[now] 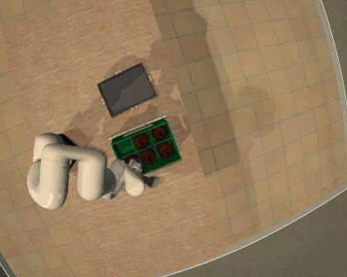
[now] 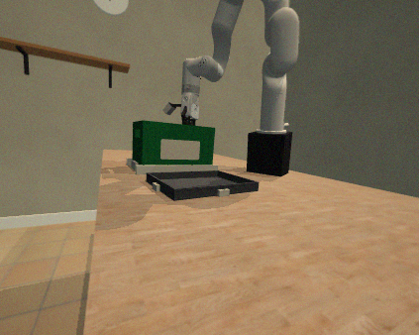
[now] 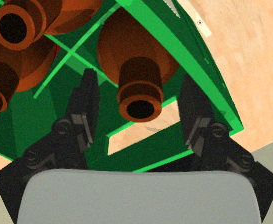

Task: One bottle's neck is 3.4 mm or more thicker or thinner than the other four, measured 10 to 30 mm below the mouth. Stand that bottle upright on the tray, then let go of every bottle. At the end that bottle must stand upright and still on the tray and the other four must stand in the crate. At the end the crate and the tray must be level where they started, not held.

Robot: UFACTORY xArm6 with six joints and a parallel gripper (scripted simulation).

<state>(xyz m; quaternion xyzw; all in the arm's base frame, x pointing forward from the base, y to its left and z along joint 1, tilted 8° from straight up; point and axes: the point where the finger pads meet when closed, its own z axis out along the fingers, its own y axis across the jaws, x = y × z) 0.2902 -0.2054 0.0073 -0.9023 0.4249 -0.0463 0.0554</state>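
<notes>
Where arm overhangs green crate, four brown bottles seen inside, fifth hidden; dark tray beside. Exterior: crate wall screens bottles. Wrist: gripper spread, straddling bottle neck, untouched.

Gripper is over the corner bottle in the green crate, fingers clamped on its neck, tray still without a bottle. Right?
Not quite: the gripper is open. The wrist view shows its fingers standing apart on either side of the bottle neck, not touching it. The crate and tray are as you say.
</notes>
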